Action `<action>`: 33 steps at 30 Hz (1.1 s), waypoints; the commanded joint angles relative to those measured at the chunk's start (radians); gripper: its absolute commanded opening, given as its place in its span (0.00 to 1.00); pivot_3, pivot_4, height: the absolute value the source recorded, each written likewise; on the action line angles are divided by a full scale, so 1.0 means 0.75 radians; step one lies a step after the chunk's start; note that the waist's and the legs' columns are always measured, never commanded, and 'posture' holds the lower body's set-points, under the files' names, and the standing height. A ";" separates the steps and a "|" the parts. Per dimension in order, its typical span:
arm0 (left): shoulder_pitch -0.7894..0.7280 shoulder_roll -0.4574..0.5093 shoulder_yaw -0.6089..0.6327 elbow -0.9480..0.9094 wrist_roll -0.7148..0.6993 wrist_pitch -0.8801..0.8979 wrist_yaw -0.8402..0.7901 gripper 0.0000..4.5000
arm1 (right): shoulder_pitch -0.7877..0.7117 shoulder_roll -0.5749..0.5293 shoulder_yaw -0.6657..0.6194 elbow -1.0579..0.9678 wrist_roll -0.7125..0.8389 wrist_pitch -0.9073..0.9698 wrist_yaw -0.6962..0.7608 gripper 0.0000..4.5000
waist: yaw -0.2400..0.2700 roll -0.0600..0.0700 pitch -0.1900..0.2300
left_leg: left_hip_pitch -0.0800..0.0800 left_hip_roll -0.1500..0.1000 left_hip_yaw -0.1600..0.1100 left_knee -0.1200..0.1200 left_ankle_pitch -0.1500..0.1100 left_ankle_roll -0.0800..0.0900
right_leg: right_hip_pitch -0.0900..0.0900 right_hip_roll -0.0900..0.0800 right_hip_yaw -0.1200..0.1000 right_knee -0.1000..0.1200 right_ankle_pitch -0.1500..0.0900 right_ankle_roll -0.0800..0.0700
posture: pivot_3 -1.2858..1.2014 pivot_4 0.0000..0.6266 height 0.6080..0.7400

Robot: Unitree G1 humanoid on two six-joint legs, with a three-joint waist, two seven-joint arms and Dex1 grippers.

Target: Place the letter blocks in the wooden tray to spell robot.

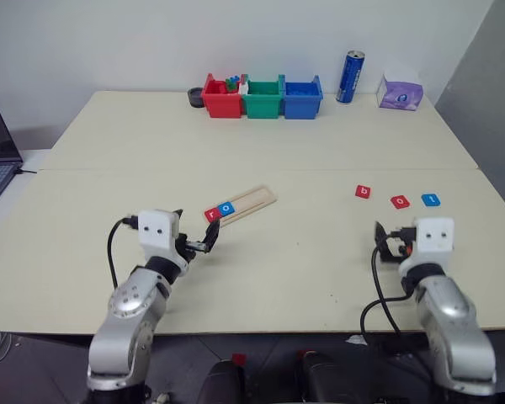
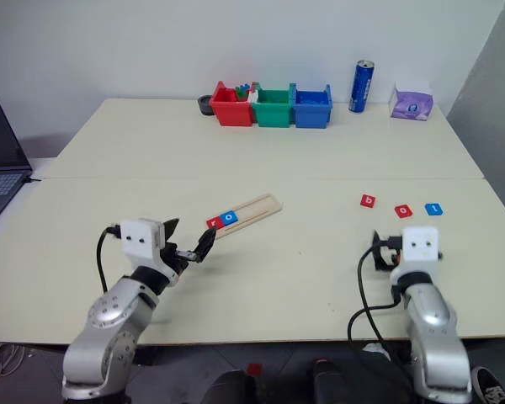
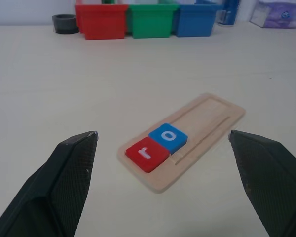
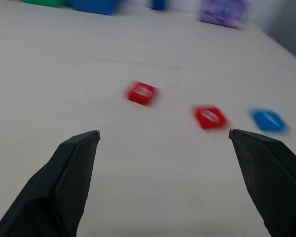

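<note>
left tool (image 1: 195,245): fingers wide apart, nothing in them, aimed at the near end of the wooden tray (image 1: 254,201)
tray: just ahead of that tool on the table (image 1: 303,261), red r (image 3: 147,153) and blue o (image 3: 168,137) seated side by side
right tool (image 4: 164,136): spread wide too, empty
loose tiles: red b (image 1: 364,192), red o (image 1: 400,202), blue t (image 1: 430,199) ahead of the right tool
step: looks like b comes next; right tool needs to reach forward and close on it

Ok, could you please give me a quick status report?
Both hands open, empty. Tray holds r and o. Three blocks loose near right hand. Nothing in the way.
</note>
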 commanded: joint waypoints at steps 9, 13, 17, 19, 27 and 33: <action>-0.394 0.336 -0.066 0.492 -0.031 -0.145 -0.588 1.00 | -0.398 -0.328 0.078 0.155 0.570 0.181 0.755 0.99 | 0.007 -0.002 0.004 | -0.006 0.001 -0.002 -0.002 -0.001 0.001 | 0.000 0.002 -0.003 -0.010 0.003 -0.008 | 0.52 0.24 1.00; -0.501 0.374 -0.121 0.713 0.030 -0.272 -0.732 1.00 | -0.443 -0.299 0.139 0.185 0.532 0.148 0.724 0.99 | 0.006 -0.002 0.004 | -0.007 0.001 -0.001 -0.002 -0.004 0.006 | -0.002 -0.002 -0.003 -0.010 0.003 -0.007 | 0.52 0.24 1.00; -0.580 0.365 -0.147 0.867 0.067 -0.352 -0.814 1.00 | -0.440 -0.273 0.156 0.170 0.534 0.141 0.688 0.99 | 0.006 -0.003 0.005 | -0.010 0.001 -0.002 -0.002 -0.004 0.006 | -0.003 -0.003 -0.004 -0.010 0.003 -0.007 | 0.52 0.24 1.00; -0.613 0.361 -0.162 0.939 0.080 -0.375 -0.862 1.00 | -0.429 -0.271 0.156 0.150 0.546 0.150 0.676 0.99 | 0.006 -0.002 0.005 | -0.010 0.001 -0.002 -0.002 -0.004 0.006 | -0.003 -0.003 -0.005 -0.010 0.003 -0.007 | 0.52 0.24 1.00; -0.805 0.308 -0.238 1.365 0.200 -0.557 -0.989 1.00 | -0.410 -0.269 0.152 0.104 0.581 0.175 0.634 0.99 | 0.008 -0.003 0.005 | -0.010 0.000 -0.003 -0.001 -0.004 0.006 | -0.003 -0.003 -0.006 -0.009 0.003 -0.007 | 0.52 0.24 1.00; -0.919 0.269 -0.242 1.610 0.260 -0.701 -1.039 1.00 | -0.396 -0.267 0.147 0.079 0.594 0.185 0.596 0.99 | 0.008 -0.003 0.005 | -0.011 0.000 -0.003 -0.001 -0.004 0.006 | -0.003 -0.003 -0.006 -0.009 0.003 -0.007 | 0.52 0.24 1.00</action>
